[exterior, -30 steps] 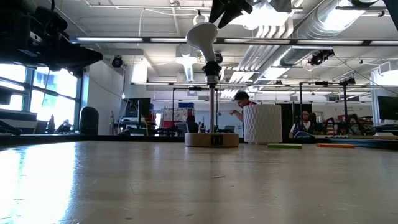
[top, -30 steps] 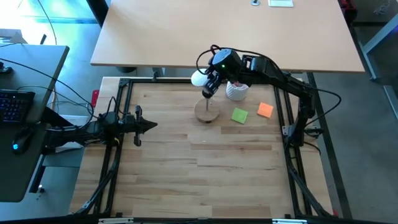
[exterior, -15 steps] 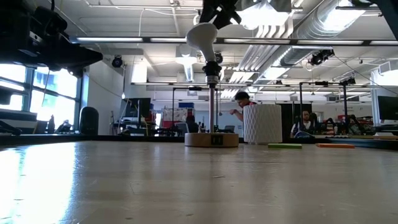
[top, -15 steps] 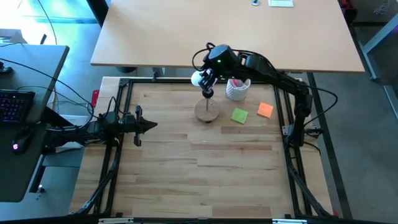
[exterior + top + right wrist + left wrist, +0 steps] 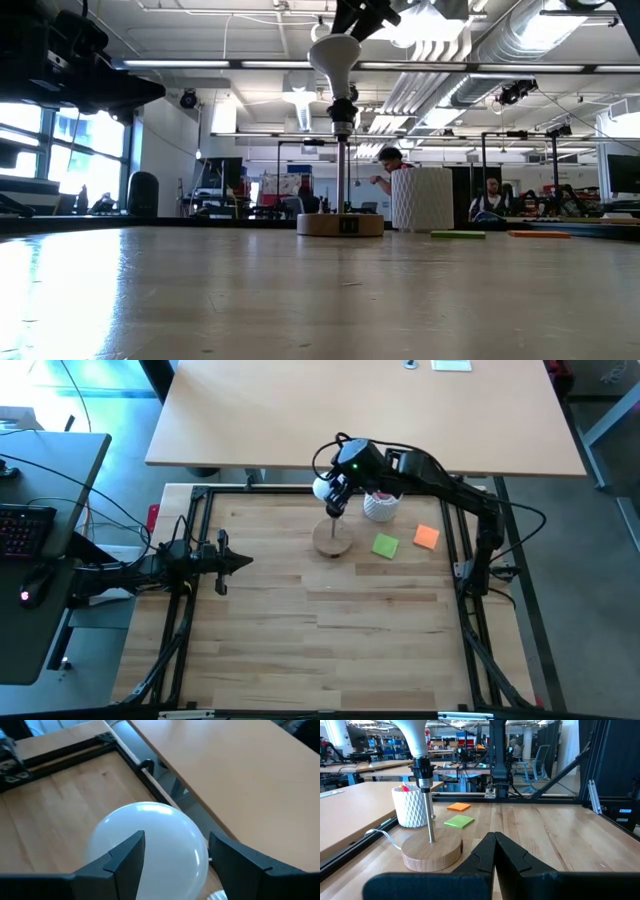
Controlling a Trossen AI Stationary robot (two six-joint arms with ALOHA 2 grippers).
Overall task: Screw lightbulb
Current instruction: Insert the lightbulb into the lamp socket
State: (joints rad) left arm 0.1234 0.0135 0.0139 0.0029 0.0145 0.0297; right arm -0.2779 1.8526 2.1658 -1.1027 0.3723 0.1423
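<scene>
The white lightbulb (image 5: 335, 55) stands nearly upright with its neck in the black socket (image 5: 341, 108). The socket tops a thin post on a round wooden base (image 5: 333, 540) at the table's far middle. My right gripper (image 5: 172, 855) reaches in from the far right, above the bulb, and is part open around its globe (image 5: 321, 488). My left gripper (image 5: 240, 561) is shut and level at the table's left edge, far from the bulb; its wrist view shows the base (image 5: 431, 851) and socket (image 5: 422, 770) ahead. My right gripper pinches the bulb's round frosted globe (image 5: 155, 850) between its two fingers (image 5: 125, 857), one on each opposite side. The fingers slant down at it from above and from the table's right. The bulb stands upright below them, its neck in the socket.
A white ribbed cup (image 5: 381, 506) with pink contents stands just right of the lamp base. A green note (image 5: 385, 545) and an orange note (image 5: 426, 537) lie flat to its right and slightly nearer. A second, paler tabletop (image 5: 360, 410) borders the far edge. Black frame rails run around the work surface.
The bulb's globe leaned toward the table's left; it now stands more upright over the socket, while its neck stayed at the socket. My right gripper kept its hold on the globe and shifted only slightly with it.
</scene>
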